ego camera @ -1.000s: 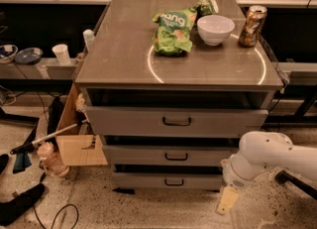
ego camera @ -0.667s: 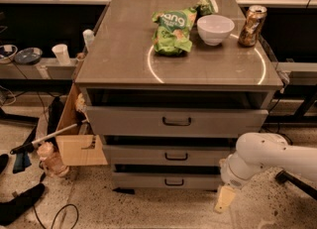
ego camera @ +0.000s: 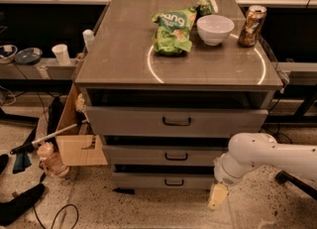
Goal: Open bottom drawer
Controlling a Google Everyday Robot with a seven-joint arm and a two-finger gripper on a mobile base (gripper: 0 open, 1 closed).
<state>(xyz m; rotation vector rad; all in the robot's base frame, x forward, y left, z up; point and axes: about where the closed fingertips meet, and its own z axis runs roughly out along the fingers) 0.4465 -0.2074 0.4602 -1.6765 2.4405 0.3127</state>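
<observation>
The gripper (ego camera: 218, 196) hangs low just off the right edge of the bottom drawer (ego camera: 143, 180) (grip state cannot be told). The drawer sits lowest in the cabinet (ego camera: 119, 54), with bare floor (ego camera: 148, 210) before it.

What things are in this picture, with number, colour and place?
Crinkled green snack bag: one, green, cabinet top, left of bowl.
Round white bowl: one, white, cabinet top, between bag and can.
Metal drink can: one, brownish, cabinet top, right.
Grey metal drawers: three, grey, stacked; bottom drawer narrowest.
White paper cup: one, white, left shelf.
Brown cardboard box: one, brown, floor left of cabinet.
White robot arm: one, white, lower right.
Claw: one, cream, right of bottom drawer, near floor.
</observation>
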